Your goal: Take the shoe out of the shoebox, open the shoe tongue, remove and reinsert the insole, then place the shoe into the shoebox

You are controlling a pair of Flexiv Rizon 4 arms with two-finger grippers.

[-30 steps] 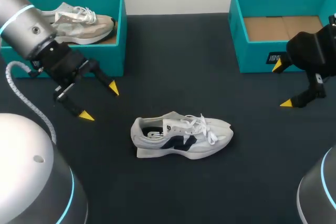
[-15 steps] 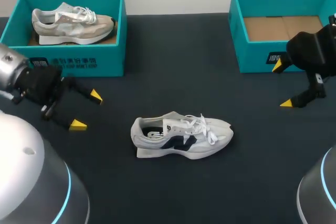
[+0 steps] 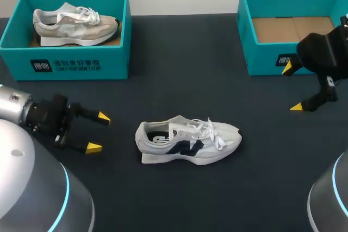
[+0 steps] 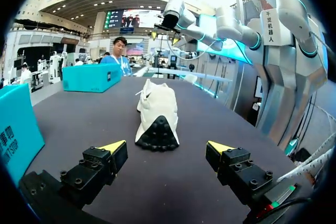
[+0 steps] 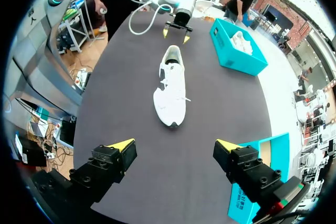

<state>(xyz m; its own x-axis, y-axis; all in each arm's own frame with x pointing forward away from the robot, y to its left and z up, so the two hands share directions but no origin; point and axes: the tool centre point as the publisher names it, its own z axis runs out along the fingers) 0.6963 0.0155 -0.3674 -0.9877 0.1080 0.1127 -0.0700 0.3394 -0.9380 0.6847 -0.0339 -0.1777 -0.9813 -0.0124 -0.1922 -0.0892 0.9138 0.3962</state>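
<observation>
A white shoe [image 3: 187, 140] with a dark side logo lies on the black table, heel toward the left and toe toward the right. My left gripper [image 3: 98, 132] is open, low over the table just left of the heel; in the left wrist view the shoe [image 4: 156, 111] lies ahead between its yellow tips [image 4: 167, 147]. My right gripper [image 3: 292, 87] stands open at the right, in front of an empty teal shoebox [image 3: 261, 61]. The right wrist view shows the shoe [image 5: 172, 88] well ahead of the open gripper [image 5: 174, 145]. Neither gripper holds anything.
A second teal shoebox [image 3: 76, 66] at the back left holds a beige shoe [image 3: 73, 24]. In the right wrist view it [image 5: 236, 51] sits beyond the white shoe to one side, with my left arm's gripper [image 5: 176, 31] past the heel.
My left arm has swung down and back from in front of the left shoebox to a low spot beside the shoe's heel. The right arm and the shoe have stayed put.
</observation>
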